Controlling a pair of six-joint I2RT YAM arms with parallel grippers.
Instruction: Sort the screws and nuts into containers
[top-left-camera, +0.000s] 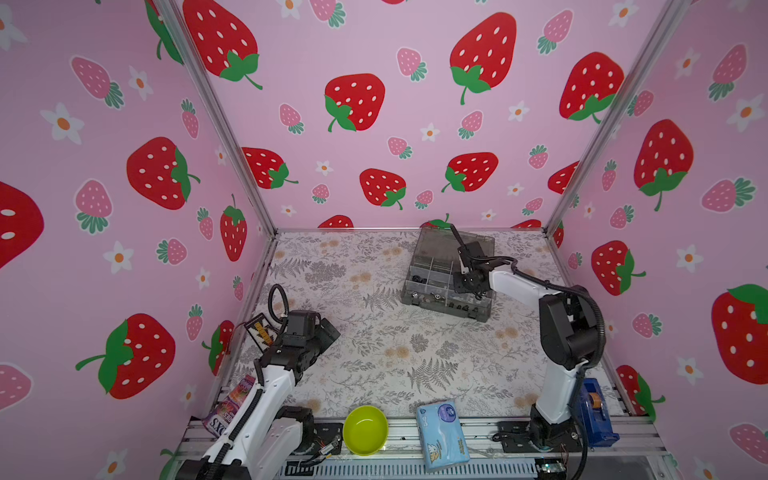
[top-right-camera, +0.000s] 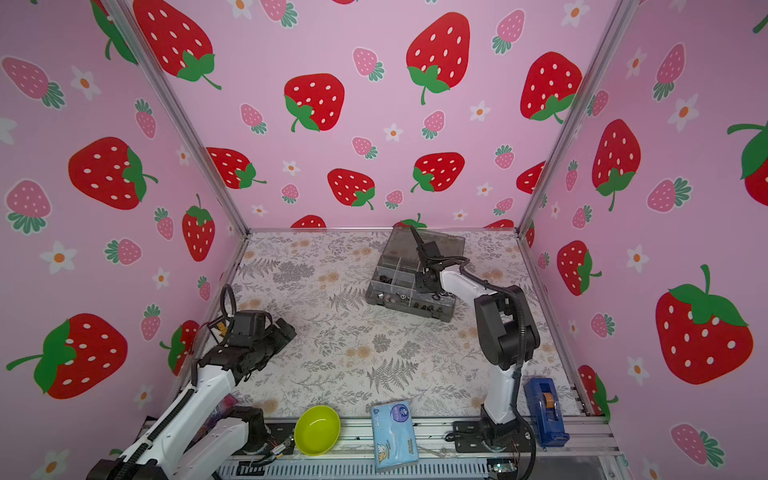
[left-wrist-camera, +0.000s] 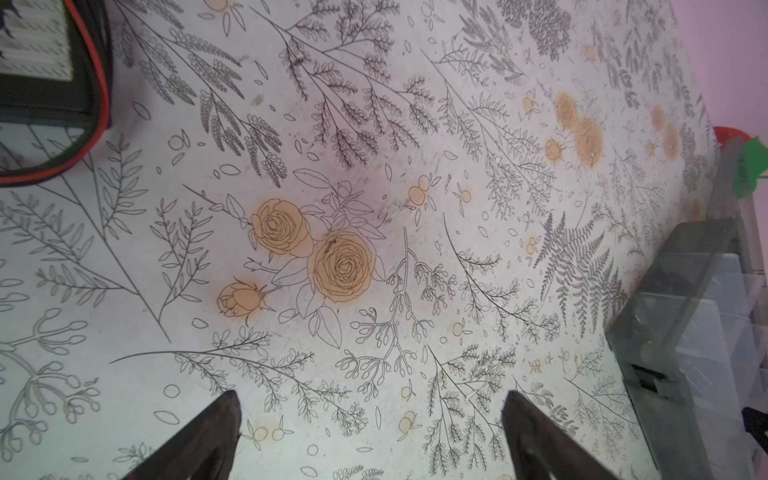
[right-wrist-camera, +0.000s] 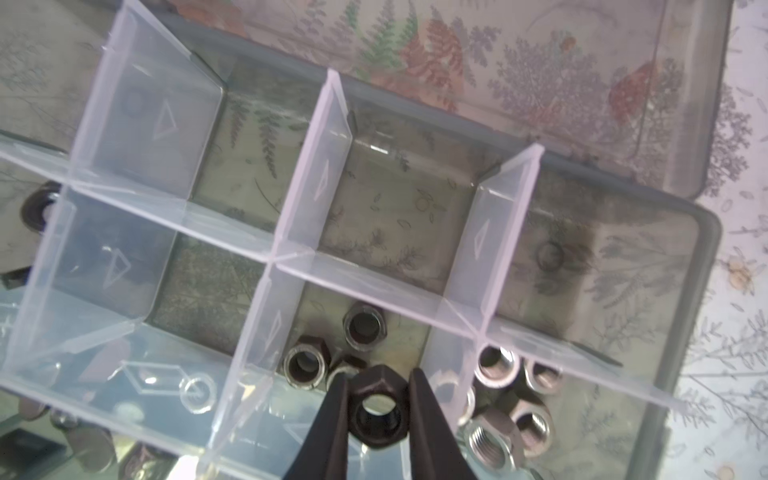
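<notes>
Right pincer (right-wrist-camera: 378, 374): clamped on one black hex nut (right-wrist-camera: 376, 409), gripped across its sides, bore facing the wrist camera. Held just above the open organizer box (right-wrist-camera: 706, 232), over a compartment that already contains dark hex nuts (right-wrist-camera: 365, 326). Silver nuts (right-wrist-camera: 498, 365) in the adjoining compartment, across one of the clear dividers (right-wrist-camera: 374, 286). Several compartments deeper inside the box bare.

Left pincer (left-wrist-camera: 370, 395): fingers wide apart, holding nothing, parked over bare surface (left-wrist-camera: 374, 124) well apart from the box.

Lid (top-left-camera: 440, 245): raised along the far side of the box. Green bowl (top-left-camera: 365, 430): well apart from the box; not a target.

Step in hand, as judged: delivery of one sorted piece, between carry and release. Pick-up out of the compartment cannot be ruled out from these views. No loose pieces discernible outside the box in both top views, though too small to be sure.

Next move, if placing:
1. Check the match: dark nut to dark nuts, not to the silver group.
2. Lower until the nut sits below the divider tops.
3. Keep both fingers clear of the divider on the silver-nut side.
4. Part the fingers only enough to free the nut.
5. Withdraw straight up, away from the box.

Caution: expect a bounce off the nuts beneath; release low to keep the piece in its compartment.
</notes>
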